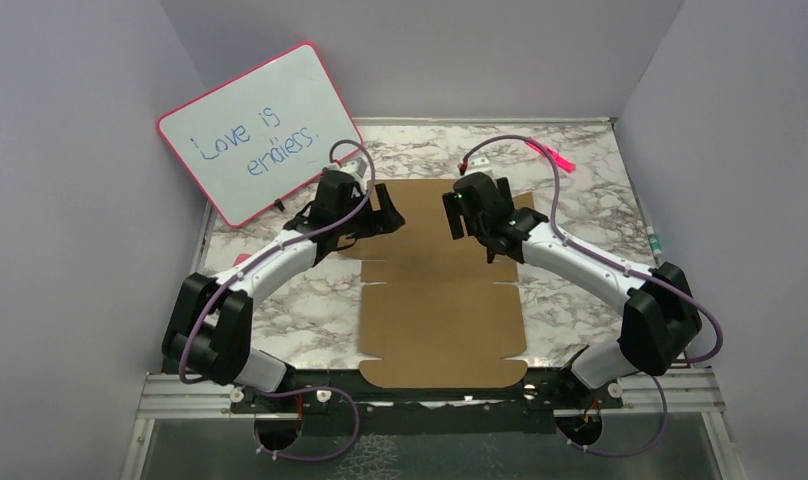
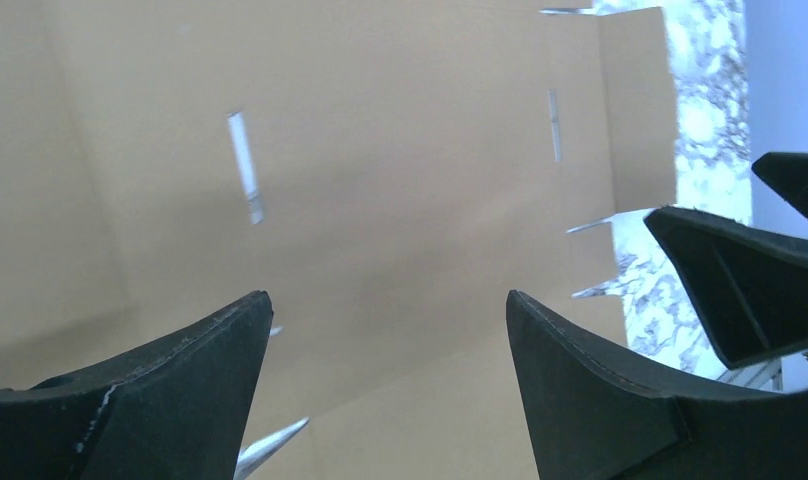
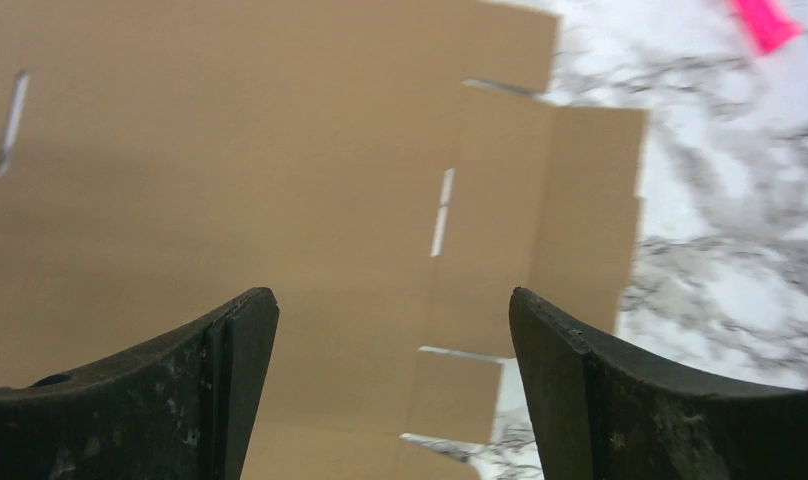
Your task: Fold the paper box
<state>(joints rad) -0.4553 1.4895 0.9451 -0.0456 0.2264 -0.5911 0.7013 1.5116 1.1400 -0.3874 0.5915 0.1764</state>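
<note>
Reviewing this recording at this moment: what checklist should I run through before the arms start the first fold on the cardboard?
1. The plain brown cardboard sheet lies flat and unfolded on the marble table: ok.
2. The left jaws are open and empty: ok.
3. The right jaws are open and empty: ok.
4. Both sets are over the sheet's far half, apart from each other: ok.
5. The pink-framed whiteboard and the pink marker are off the sheet: ok.
6. Height of either set above the sheet: well clear.
</note>
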